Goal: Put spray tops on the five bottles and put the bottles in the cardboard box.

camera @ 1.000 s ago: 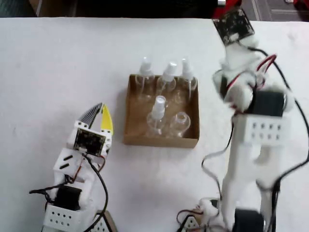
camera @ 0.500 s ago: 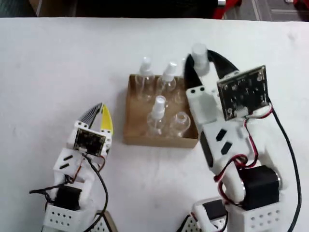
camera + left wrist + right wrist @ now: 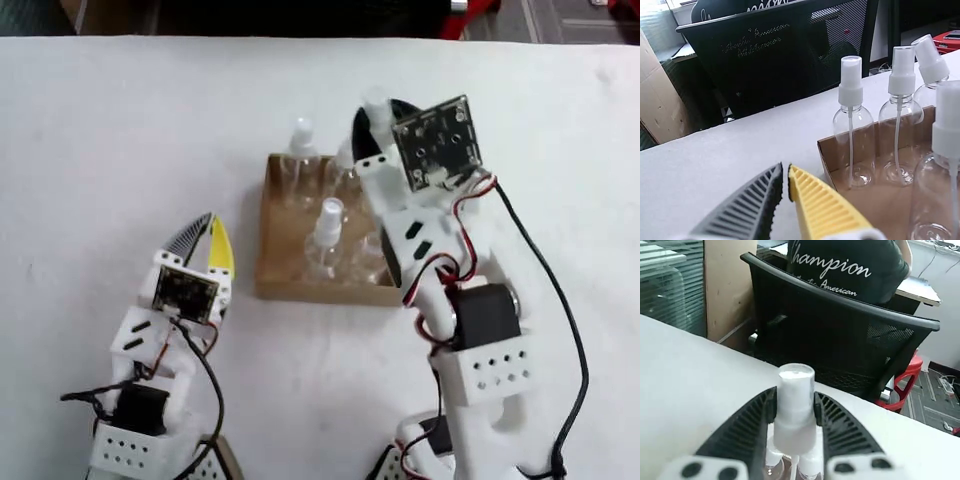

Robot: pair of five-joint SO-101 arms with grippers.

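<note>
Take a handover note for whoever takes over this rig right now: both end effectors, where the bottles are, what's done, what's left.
The left end effector is shut and empty, low over the table, left of the cardboard box.
The right end effector is shut on a spray top above the box's back right corner.
Done: four topped bottles stand in the box.
Left: this top probably goes on the fifth bottle. The right arm hides it, so check first.

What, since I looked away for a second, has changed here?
The right gripper, shut on a spray top, swung in from the table's far right and leftward over the cardboard box. The left gripper, the cardboard box and the bottles stayed put.
</note>
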